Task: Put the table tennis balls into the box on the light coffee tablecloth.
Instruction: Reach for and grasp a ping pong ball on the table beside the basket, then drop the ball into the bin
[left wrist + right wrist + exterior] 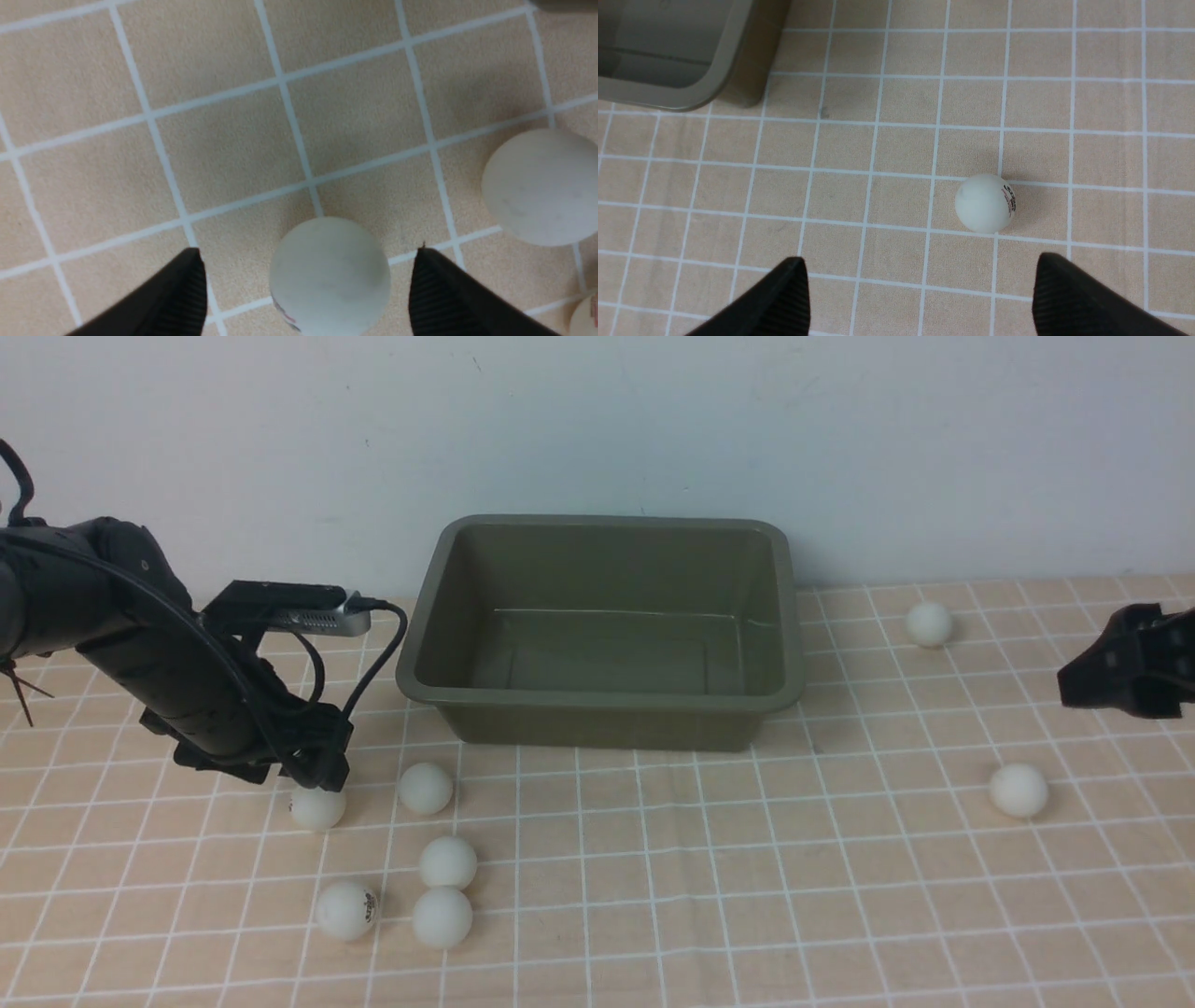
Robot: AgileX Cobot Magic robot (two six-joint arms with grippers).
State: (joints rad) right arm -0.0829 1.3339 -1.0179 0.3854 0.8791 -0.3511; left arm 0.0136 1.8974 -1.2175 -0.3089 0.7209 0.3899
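Seven balls (448,861) loose on the tablecloth (653,896), none in the box (597,706). Five bunched toward the tablecloth's front-left corner, just left of and in front of the box's near-left corner. Two well apart toward the right edge: a far ball (930,623) off the box's right side and a front-right ball (1019,791). Box empty, set midway along the back edge, close to the wall (597,429). Step in hand, judging by the pose: the very first pick-up. Left claw (308,255) spread wide and low, straddling the target ball (317,809) at the back of the bunch, pinching nothing. Next move: closing squarely and gently on so light and round a thing, likely to squirt sideways otherwise, without nudging the neighbour ball (426,789) nearby, then lifting clear of the rim and letting go over the box. Right claw (920,261) spread as well, empty, hanging near the right edge, the front-right ball ahead of its tips, not between them. From the left wrist only: clear gaps between the fingers (182,294) and the target ball, plus a trace of print low on it. From the front only: the full count and the box's bare floor. From the right wrist only: lettering on the front-right ball, plain white from the front.
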